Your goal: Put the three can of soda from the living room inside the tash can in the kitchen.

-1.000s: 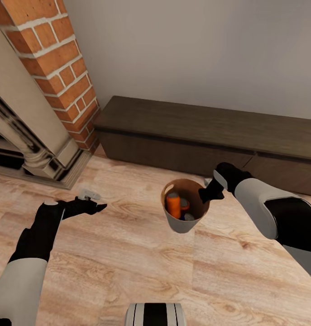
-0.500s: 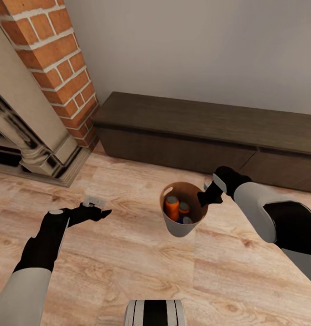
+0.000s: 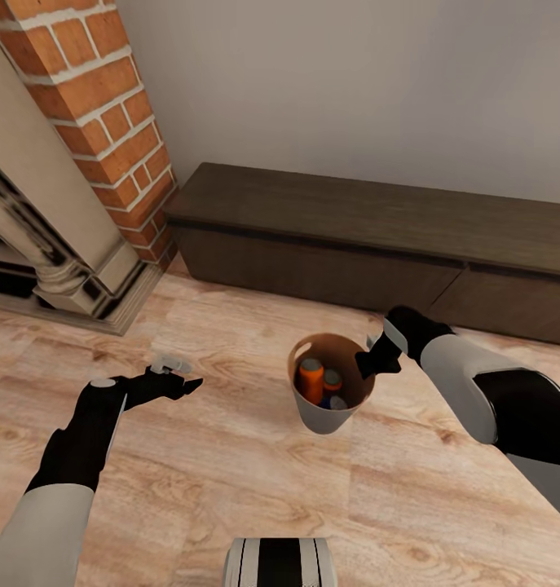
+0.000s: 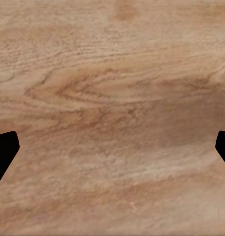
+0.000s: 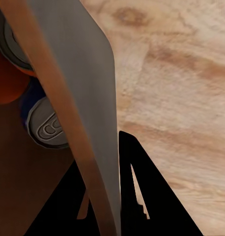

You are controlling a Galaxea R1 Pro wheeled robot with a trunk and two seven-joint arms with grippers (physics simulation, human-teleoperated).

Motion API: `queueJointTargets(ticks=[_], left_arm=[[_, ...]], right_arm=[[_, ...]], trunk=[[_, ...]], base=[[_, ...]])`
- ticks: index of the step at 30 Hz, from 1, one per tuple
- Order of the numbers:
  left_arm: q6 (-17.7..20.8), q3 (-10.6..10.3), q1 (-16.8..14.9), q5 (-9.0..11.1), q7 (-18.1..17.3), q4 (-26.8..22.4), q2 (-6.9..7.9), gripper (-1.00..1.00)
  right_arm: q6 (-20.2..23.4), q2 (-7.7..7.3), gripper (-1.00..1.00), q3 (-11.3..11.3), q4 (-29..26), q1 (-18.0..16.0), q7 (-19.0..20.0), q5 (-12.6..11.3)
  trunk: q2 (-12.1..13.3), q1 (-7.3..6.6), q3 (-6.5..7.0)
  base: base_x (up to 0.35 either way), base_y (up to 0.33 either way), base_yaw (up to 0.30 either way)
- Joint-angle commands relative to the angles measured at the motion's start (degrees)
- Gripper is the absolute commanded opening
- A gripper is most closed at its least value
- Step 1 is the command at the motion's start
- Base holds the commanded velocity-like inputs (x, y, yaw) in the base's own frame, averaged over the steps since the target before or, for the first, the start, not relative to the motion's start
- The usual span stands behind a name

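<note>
The tash can [image 3: 324, 417], pale grey outside and brown inside, hangs tilted over the wood floor of the living room. My right gripper [image 3: 369, 361] is shut on its rim at the right side. Inside stand two orange cans of soda [image 3: 311, 380] and one blue can [image 3: 332, 380] [image 3: 338, 402]. The right wrist view shows the bucket wall [image 5: 78, 73] pinched between the right gripper [image 5: 105, 206] fingers, with a blue can top [image 5: 46, 125] and an orange can [image 5: 7, 83] inside. My left gripper [image 3: 178, 377] is open over bare floor, its fingertips [image 4: 4, 152] wide apart.
A long dark low cabinet [image 3: 377, 236] runs along the wall ahead. The brick fireplace [image 3: 92, 122] with its pale mantel column [image 3: 59, 269] stands at the left. Light wood floor [image 3: 231, 473] lies all around me.
The right gripper has lowered the tash can a little with the cans inside. The left arm has drifted slightly down and right. The view itself has shifted a bit.
</note>
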Motion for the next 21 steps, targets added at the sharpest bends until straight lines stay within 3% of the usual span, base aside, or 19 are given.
queueJointTargets(ticks=[1,11,17,21], left_arm=[[0.0,0.0,0.0,0.0,0.0,0.0,-0.01,1.00],[0.0,0.0,0.0,0.0,0.0,0.1,-0.03,1.00],[0.0,0.0,0.0,0.0,0.0,0.1,-0.03,1.00],[0.0,0.0,0.0,0.0,0.0,0.3,-0.04,1.00]], right_arm=[[0.1,0.00,-1.00,-0.9,0.0,0.0,0.5,-1.3],[0.1,0.00,-1.00,-0.9,-0.5,1.3,0.3,-1.3],[0.1,0.00,-1.00,-0.8,-0.5,1.3,0.2,-1.2],[0.1,-0.05,-1.00,-0.8,-0.5,1.3,0.1,-1.2]], trunk=[[-0.4,0.21,-0.18],[-4.4,2.41,-1.97],[-4.4,2.41,-1.97],[-6.0,3.29,-2.69]], base=[[0.000,0.000,0.000],[0.000,0.000,0.000],[0.000,0.000,0.000],[0.000,0.000,0.000]])
